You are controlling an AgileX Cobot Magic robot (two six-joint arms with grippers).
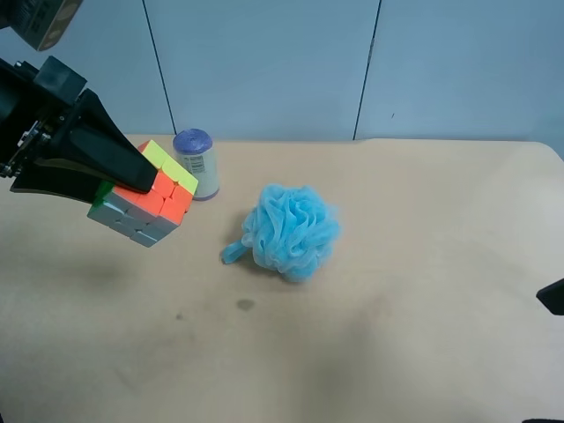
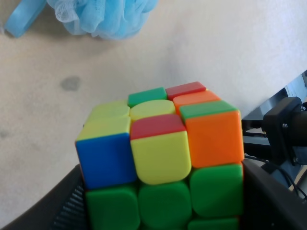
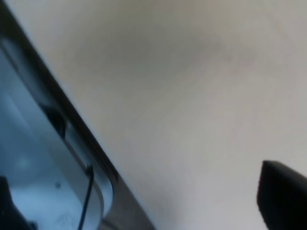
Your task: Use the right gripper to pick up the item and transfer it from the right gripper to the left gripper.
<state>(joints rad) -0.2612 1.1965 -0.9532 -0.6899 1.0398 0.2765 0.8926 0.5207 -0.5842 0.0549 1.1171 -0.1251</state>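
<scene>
**Left wrist view: cube [image 2: 163, 158] clamped in the left gripper [image 2: 165, 208]; handover looks done**

Closest to the lens, the cube fills the left wrist view. Its green, yellow, blue and orange squares sit between two dark jaws that press on opposite sides. The exterior high view shows the same grip at its left: long wedge-shaped jaws closed on the cube, which hangs tilted above the table [image 1: 397, 352] and touches nothing else.

The right gripper [image 3: 283, 199] appears in its own wrist view only as two dark fingertips at the lower left and right edges. It is wide open. It is well apart from the cube.

Judged from this, the transfer to the left side is complete and the task is at or near its end. What remains calls for a steady hold on the cube and for the right arm to stay out of the way. The jaws grip smooth plastic faces, so a slip is the main risk.

Further out on the tan, lightly stained table lie a blue bath puff [image 1: 291, 231] near the middle and a white canister [image 1: 196, 163] with a purple lid just behind the cube. Pale blue wall panels [image 1: 264, 62] close off the back.
</scene>
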